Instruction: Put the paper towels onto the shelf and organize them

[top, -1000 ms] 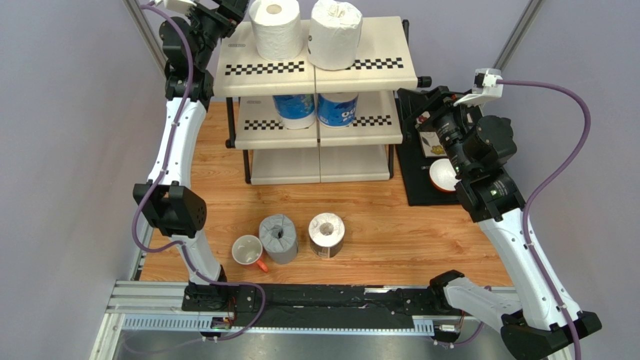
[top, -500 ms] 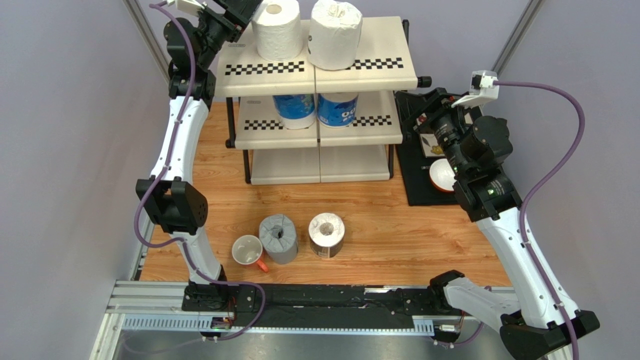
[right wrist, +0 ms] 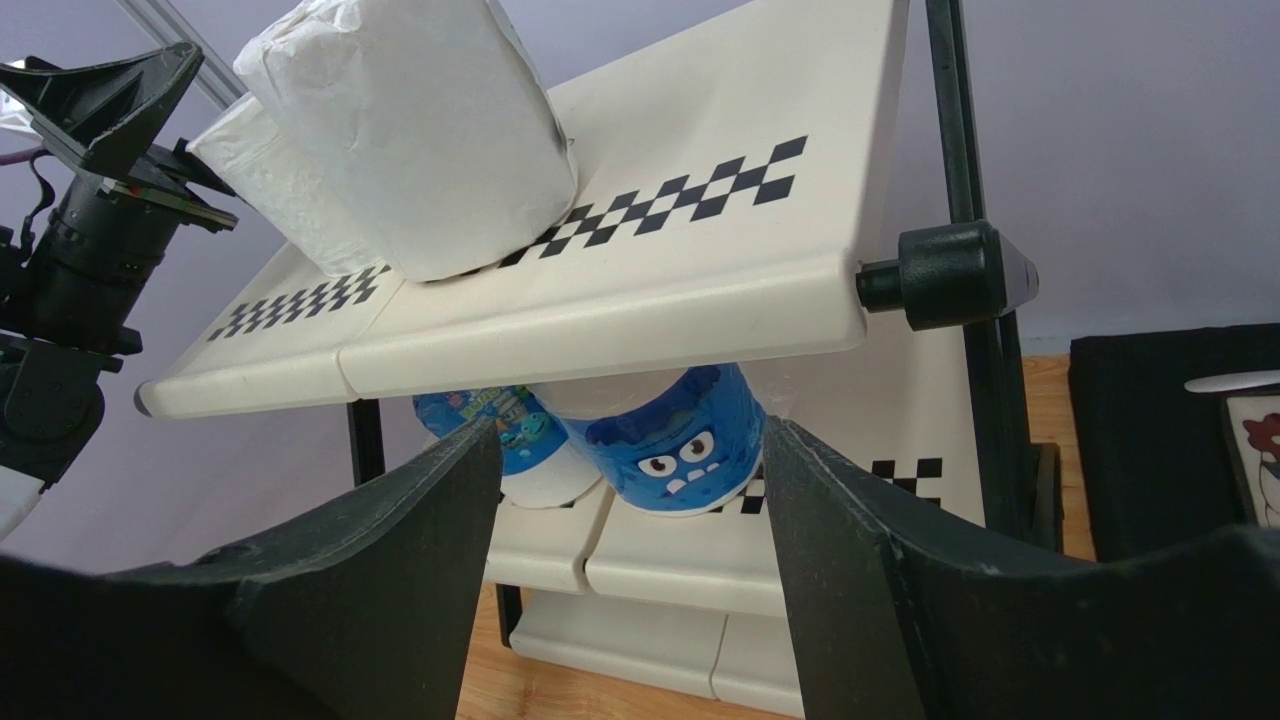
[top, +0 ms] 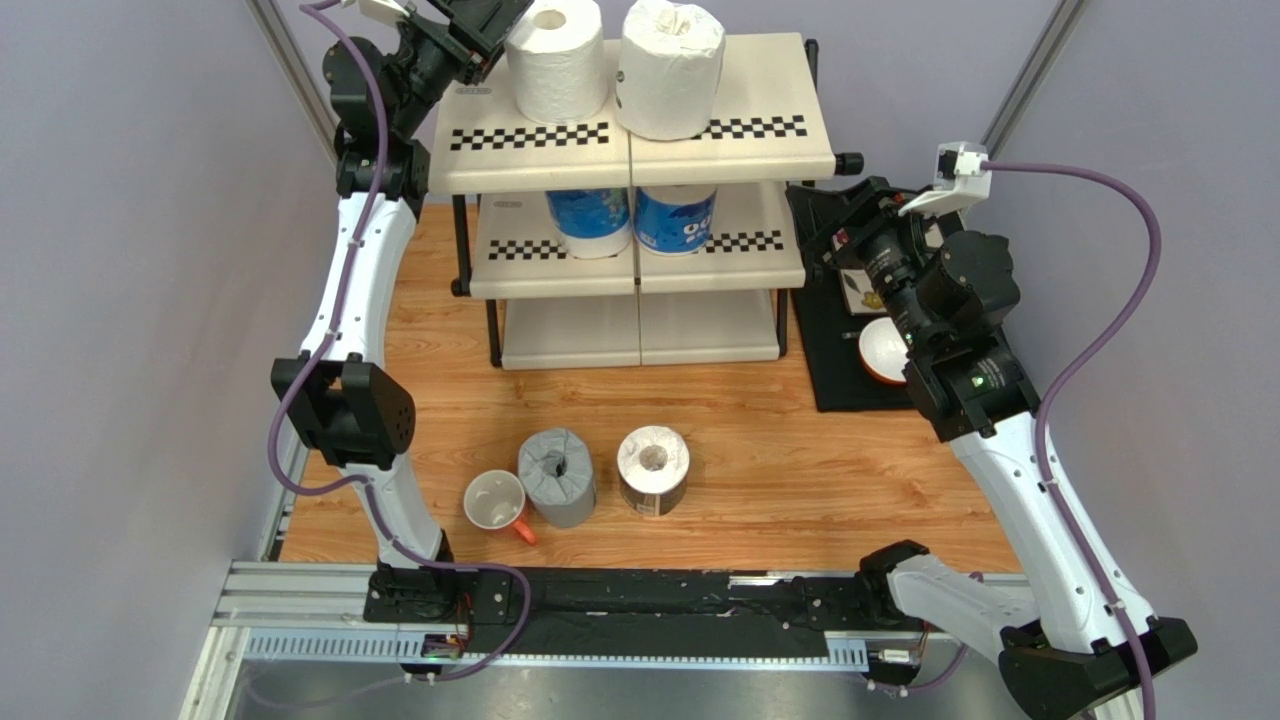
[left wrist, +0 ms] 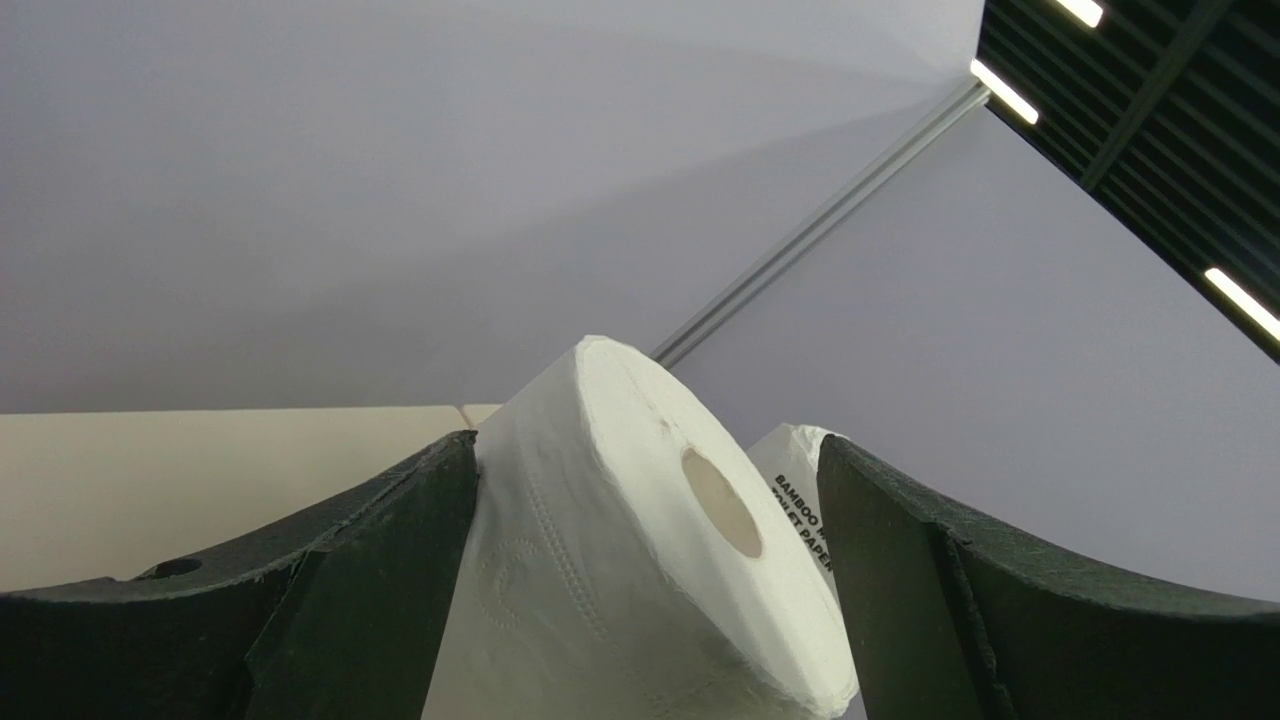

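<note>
Upper left of frame, my left gripper (top: 486, 18), jaws spread, straddles the left white roll (top: 550, 57) on the top tier of the shelf (top: 751, 135), closer in than a second ago; that roll has shifted slightly to the right. My right gripper (right wrist: 631, 432) hangs open and empty by the shelf's right end. Two blue rolls (top: 592, 219) fill the middle tier; the grey roll (top: 558, 476) and dark roll (top: 654, 470) wait lower centre. Light, soft, easily crushed, I judge: squeeze gently across the sides.
</note>
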You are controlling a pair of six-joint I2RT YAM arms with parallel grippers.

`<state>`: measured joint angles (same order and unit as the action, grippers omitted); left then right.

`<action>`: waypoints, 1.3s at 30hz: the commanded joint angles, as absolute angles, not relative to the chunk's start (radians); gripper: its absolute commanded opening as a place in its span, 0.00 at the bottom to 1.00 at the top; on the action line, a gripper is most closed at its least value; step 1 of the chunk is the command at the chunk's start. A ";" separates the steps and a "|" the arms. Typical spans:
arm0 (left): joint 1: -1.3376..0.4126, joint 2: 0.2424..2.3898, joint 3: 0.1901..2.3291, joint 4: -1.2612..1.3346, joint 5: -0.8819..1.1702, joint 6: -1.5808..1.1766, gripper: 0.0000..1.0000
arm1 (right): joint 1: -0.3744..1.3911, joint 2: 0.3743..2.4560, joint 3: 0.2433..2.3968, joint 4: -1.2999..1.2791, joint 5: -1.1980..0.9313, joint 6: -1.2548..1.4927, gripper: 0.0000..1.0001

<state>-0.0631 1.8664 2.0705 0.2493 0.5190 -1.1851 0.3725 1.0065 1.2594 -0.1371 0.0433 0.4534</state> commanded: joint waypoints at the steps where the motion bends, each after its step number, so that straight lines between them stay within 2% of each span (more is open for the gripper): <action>1: -0.074 1.841 2.074 0.327 0.568 -1.218 0.91 | 0.368 1.006 1.252 -0.101 0.031 0.469 0.68; 27: -0.120 1.746 1.970 0.298 0.603 -1.161 0.91 | 0.362 0.979 1.227 -0.107 0.031 0.480 0.68; 39: -0.074 1.692 1.962 0.256 0.563 -1.123 0.94 | 0.357 0.971 1.232 -0.115 0.034 0.476 0.68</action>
